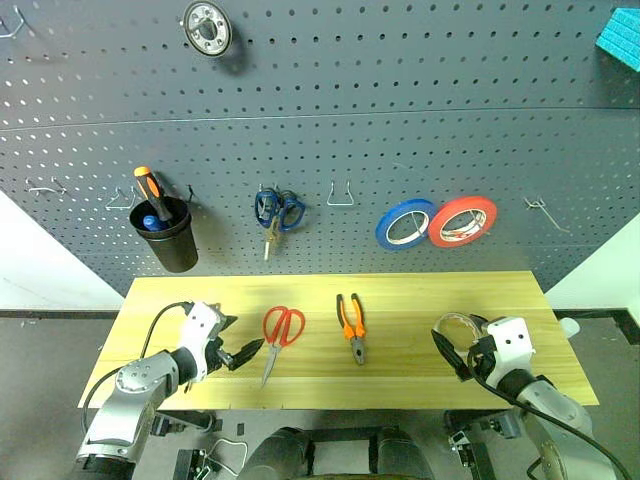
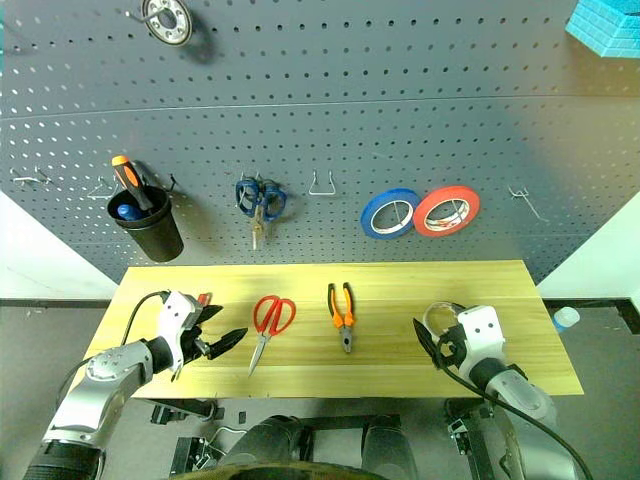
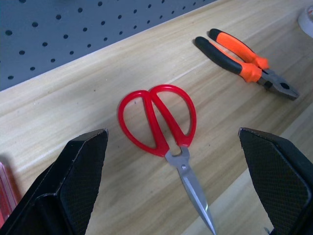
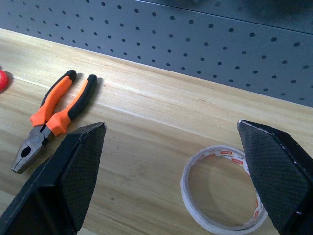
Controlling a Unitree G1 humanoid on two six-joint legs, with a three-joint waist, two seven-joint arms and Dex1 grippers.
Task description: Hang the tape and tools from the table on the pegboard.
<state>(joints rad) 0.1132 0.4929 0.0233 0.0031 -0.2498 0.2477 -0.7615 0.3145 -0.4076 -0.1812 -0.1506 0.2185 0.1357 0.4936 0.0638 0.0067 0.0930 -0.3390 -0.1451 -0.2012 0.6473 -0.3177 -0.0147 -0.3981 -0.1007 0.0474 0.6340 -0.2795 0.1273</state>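
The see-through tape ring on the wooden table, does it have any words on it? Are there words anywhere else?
Thin whitish see-through ring of tape: small red print runs round its inner rim, too small and blurred to read.
Pliers with orange-and-black handles: no words to be seen.
Scissors with red handles: no words to be seen.
Blue roll and red roll on the dark grey pegboard: nothing readable.

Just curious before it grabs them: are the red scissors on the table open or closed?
Closed. The red scissors lie flat on the table, handle loops touching and blades together as one point.
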